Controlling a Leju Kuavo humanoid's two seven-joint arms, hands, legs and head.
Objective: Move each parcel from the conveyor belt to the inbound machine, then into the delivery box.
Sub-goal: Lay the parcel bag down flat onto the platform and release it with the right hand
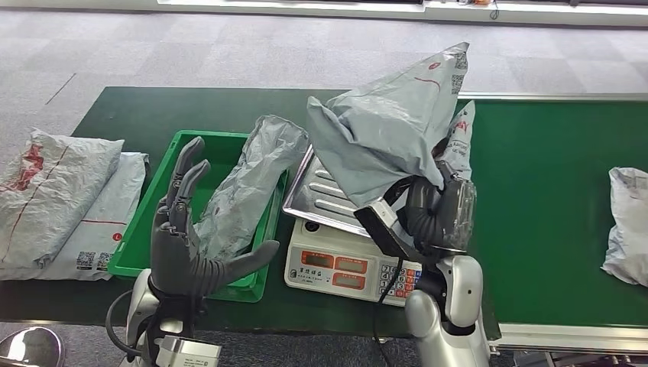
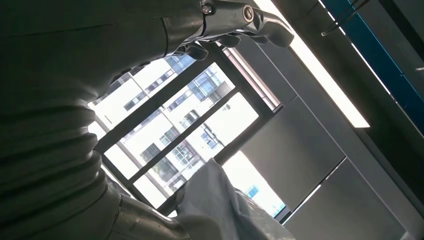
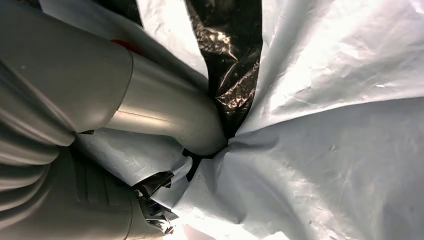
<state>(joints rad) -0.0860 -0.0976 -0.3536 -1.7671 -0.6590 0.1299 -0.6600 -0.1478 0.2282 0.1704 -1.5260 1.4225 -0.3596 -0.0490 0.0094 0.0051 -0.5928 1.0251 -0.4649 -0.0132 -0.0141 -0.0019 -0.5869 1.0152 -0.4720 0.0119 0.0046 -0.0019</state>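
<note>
My right hand (image 1: 437, 208) grips a large grey parcel (image 1: 386, 122) and holds it up above the steel pan of the scale (image 1: 348, 246). In the right wrist view the thumb (image 3: 165, 112) digs into the crumpled grey parcel (image 3: 330, 150). A second grey parcel (image 1: 248, 183) lies in the green box (image 1: 162, 180), leaning over its right rim. My left hand (image 1: 183, 237) is raised in front of the green box, fingers spread, holding nothing. The left wrist view shows the same hand (image 2: 230, 22) against the windows. Another parcel (image 1: 628, 225) lies on the green belt (image 1: 550, 176) at the far right.
Two white parcels (image 1: 61, 202) are stacked at the table's left end beside the green box. The scale's display panel and keypad (image 1: 393, 277) face me at the table's front edge. Grey carpet floor lies beyond the table.
</note>
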